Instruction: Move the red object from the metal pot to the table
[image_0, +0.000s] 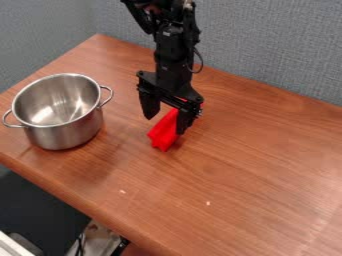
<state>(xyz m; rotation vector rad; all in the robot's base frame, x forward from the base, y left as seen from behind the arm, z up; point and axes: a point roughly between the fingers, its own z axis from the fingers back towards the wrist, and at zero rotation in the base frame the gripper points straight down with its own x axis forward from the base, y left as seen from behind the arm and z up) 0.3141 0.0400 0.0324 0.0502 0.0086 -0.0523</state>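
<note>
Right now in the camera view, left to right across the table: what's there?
Pot, empty → red block on the table, with the open gripper straddling its top. Right of that, only bare tabletop.

the arm (170, 40) is all black, kinda chunky with stacked blocky segments and what looks like a thin cable along it. the gripper (170, 112) is black too, two stubby fingers.
</note>
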